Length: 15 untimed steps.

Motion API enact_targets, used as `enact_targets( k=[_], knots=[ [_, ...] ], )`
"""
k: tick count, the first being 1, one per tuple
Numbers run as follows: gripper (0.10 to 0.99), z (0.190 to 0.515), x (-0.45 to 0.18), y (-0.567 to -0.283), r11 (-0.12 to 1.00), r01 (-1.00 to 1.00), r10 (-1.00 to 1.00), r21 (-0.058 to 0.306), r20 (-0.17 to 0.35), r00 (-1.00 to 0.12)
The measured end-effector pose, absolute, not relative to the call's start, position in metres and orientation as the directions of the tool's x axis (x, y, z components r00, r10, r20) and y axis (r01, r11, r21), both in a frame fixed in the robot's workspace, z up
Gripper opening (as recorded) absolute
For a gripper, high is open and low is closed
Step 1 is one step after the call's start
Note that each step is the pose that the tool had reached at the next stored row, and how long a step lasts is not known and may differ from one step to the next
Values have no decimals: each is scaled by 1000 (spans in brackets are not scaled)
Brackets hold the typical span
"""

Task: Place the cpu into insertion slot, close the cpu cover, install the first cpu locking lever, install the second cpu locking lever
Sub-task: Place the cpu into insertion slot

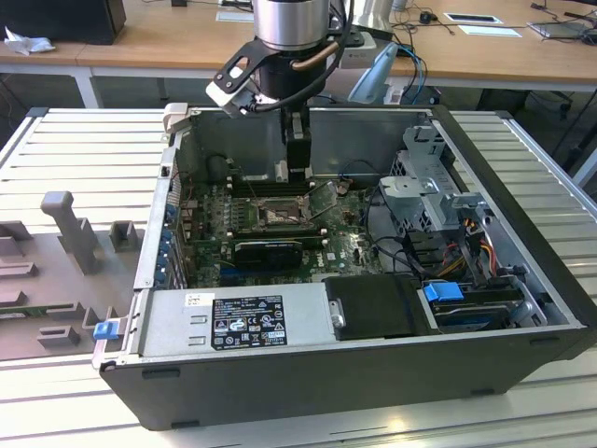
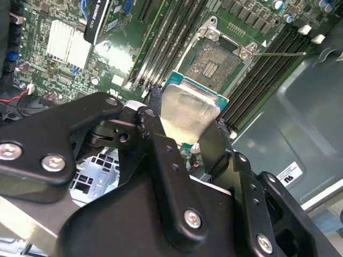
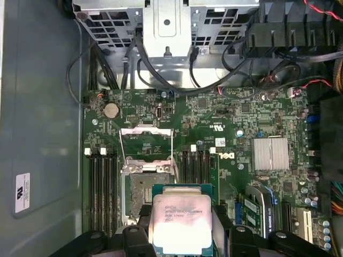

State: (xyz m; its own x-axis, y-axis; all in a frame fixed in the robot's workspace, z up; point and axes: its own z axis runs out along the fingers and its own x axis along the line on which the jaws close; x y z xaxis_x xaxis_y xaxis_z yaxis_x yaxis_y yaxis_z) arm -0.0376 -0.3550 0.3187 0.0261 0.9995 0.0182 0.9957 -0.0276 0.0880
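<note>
Silvery cpu (image 3: pixel 179 225), edges hidden by gripper (image 3: pixel 180 214)

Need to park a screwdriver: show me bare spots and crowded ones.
Bare: ribbed table on the exterior view's right of the computer case. Crowded: inside it, where the gripper holds the cpu near the insertion slot.

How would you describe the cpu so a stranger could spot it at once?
Find the open computer case and its green board. Above the board, the gripper holds the cpu: a flat square with a silvery top and green edge, unlike the dark slot nearby.
</note>
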Motion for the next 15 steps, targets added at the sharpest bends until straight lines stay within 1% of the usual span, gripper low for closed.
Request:
enact_targets(
  k=[2, 3, 4, 5, 15],
  knots=[
    [525, 317, -38, -354, -28, 996, 999, 88, 18, 26],
    [525, 312, -38, -349, -28, 996, 999, 88, 18, 26],
    [525, 300, -38, -344, -28, 996, 999, 88, 19, 27],
    [525, 296, -38, -344, -28, 996, 999, 88, 19, 27],
    [525, 289, -38, -344, -29, 996, 999, 88, 20, 27]
  ],
)
